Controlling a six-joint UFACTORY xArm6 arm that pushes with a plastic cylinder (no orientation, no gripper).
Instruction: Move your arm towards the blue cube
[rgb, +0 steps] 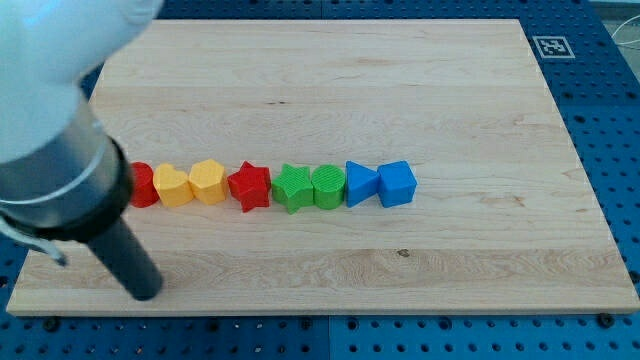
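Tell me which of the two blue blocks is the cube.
The blue cube, last in the row at the view's right end. The blue block beside it is wedge-shaped. My tip sits far off, lower left.

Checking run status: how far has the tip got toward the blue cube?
Done: nothing visible; the eight blocks sit in one row across the board.
In hand: my tip rests near the view's bottom left, below the red block at the row's left end.
Left: the whole run rightward to the blue cube, the row's right end, beside the blue triangular block.

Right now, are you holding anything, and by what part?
Nothing is held. My tip rests on bare board, at the view's lower left, apart from the block row and far from the blue cube.
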